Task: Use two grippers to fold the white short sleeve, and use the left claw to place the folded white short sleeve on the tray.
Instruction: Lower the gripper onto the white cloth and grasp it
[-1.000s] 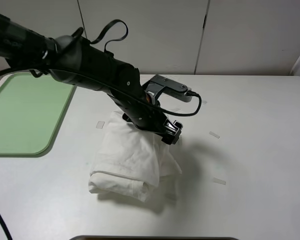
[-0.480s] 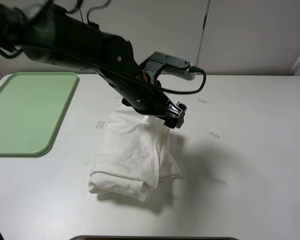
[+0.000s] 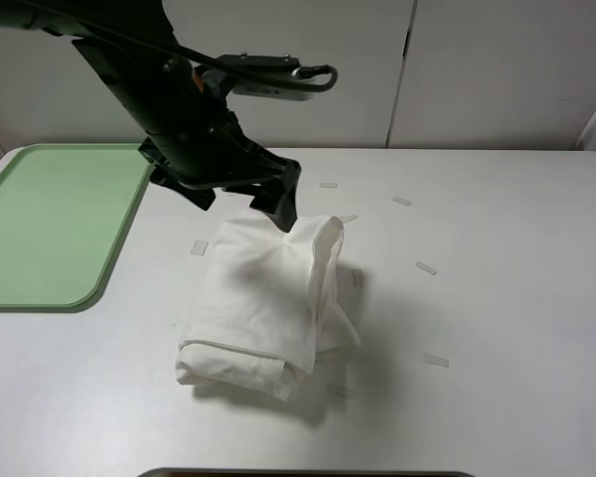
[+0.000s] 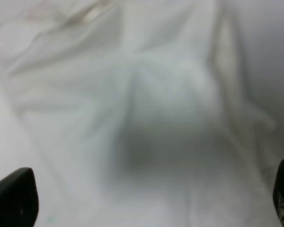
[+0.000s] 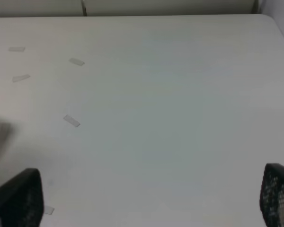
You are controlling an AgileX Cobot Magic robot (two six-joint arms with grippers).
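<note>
Nearest, the folded shirt lies bunched mid-desk, toward the front edge. Just beyond it, the left hand hangs open over its far end, holding nothing. Farther back, the tray lies along the left edge. Elsewhere, the right hand stands open over bare desk.

Looks like a robot test lab, not a home. Plain white table as the landmark: bare work surface, small pale tape strips stuck on it as position markers. Behind the table, flat white wall panels with vertical seams, no decor. Black robot arm with looping cables over the table. Pale green tray on the table's left edge, white T-shirt near its middle.
</note>
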